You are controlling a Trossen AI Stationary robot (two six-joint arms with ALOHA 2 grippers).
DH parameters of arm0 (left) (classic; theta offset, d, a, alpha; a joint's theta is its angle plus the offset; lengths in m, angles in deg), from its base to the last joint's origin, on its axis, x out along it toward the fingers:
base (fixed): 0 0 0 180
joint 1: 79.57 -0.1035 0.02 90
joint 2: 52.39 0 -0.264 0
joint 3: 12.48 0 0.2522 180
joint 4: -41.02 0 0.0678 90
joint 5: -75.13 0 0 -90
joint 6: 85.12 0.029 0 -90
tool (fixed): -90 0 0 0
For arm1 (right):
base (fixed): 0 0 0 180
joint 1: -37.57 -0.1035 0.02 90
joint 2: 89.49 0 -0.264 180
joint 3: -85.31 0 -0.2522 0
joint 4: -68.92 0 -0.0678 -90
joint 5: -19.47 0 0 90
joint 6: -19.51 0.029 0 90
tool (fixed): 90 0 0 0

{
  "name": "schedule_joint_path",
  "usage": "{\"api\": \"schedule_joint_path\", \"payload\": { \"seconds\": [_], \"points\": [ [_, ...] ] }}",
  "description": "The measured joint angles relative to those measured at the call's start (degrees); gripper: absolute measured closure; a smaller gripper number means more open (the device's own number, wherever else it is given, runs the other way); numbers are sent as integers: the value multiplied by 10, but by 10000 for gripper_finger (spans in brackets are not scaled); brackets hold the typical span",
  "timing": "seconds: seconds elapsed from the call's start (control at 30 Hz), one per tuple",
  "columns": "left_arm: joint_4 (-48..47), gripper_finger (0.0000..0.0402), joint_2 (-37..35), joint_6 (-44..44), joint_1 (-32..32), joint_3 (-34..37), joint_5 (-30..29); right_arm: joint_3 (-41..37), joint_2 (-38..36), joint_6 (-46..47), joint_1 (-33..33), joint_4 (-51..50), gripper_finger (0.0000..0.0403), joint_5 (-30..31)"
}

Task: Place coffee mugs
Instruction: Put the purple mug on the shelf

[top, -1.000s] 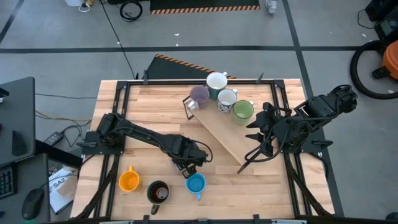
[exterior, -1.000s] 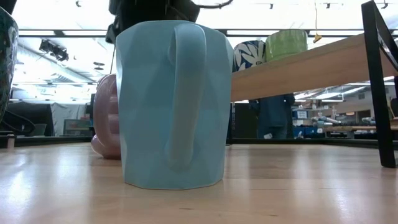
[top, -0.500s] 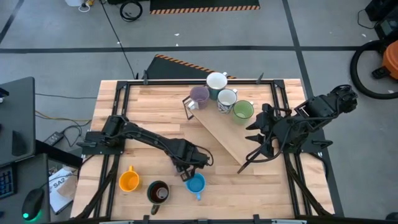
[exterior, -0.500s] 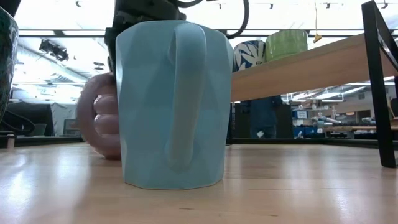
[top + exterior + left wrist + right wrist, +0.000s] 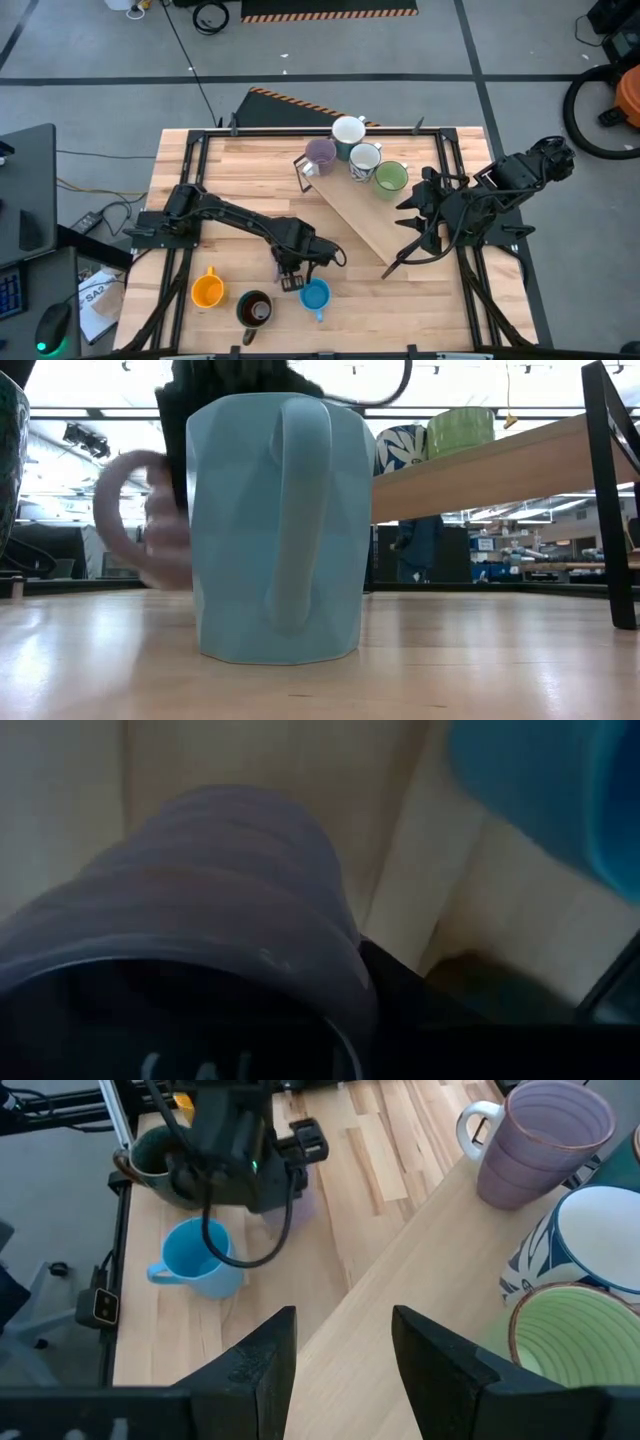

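My left gripper [image 5: 293, 268] stands over the near middle of the table, shut on a lavender mug [image 5: 160, 530] just beside the blue mug [image 5: 315, 293]. In the low view the lavender mug shows behind the blue mug [image 5: 275, 525], its handle [image 5: 108, 510] sticking out sideways. The orange mug [image 5: 207, 290] and dark mug [image 5: 255, 308] stand near the table's near edge. A second lavender mug [image 5: 320, 155], two white mugs [image 5: 348, 130] and a green mug [image 5: 390, 177] stand on the raised board [image 5: 360, 225]. My right gripper [image 5: 403, 226] waits open at the board's right side. My left gripper holds the lavender mug at its rim [image 5: 345, 1015], coming from above. One dark finger [image 5: 400, 985] lies against the outside of the wall; the other seems to reach inside the mouth. The mug [image 5: 200, 890] is tilted and appears raised just off the table.
The sloping wooden board runs from the far middle toward the right. A black frame [image 5: 195, 150] borders the table's left, right and far sides. Bare wood lies between the board and the near mugs. The blue mug [image 5: 200, 1260] stands close beside the left gripper [image 5: 250, 1170].
My left gripper has shifted a little toward the table's left and near edge. The lavender mug, which lay low on the table behind the blue mug, has been turned and raised; its handle has swung out into sight. The right arm has kept still.
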Motion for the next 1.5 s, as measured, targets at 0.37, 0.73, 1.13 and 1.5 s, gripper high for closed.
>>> {"api": "schedule_joint_path", "payload": {
  "seconds": [0.37, 0.73, 1.13, 1.5],
  "points": [
    [-137, 365, 0, 282, 0, -249, -67, 0, 0, -9, 0, -3, 231, 2],
    [-113, 365, -1, 389, -61, -367, -197, 0, 0, -7, 0, 1, 231, 25],
    [-47, 365, 7, 407, -126, -367, -175, 0, -1, 8, 2, -26, 231, 21],
    [-62, 365, 31, 413, -148, -343, -178, 0, -10, 7, 12, -35, 231, 21]
  ]
}}
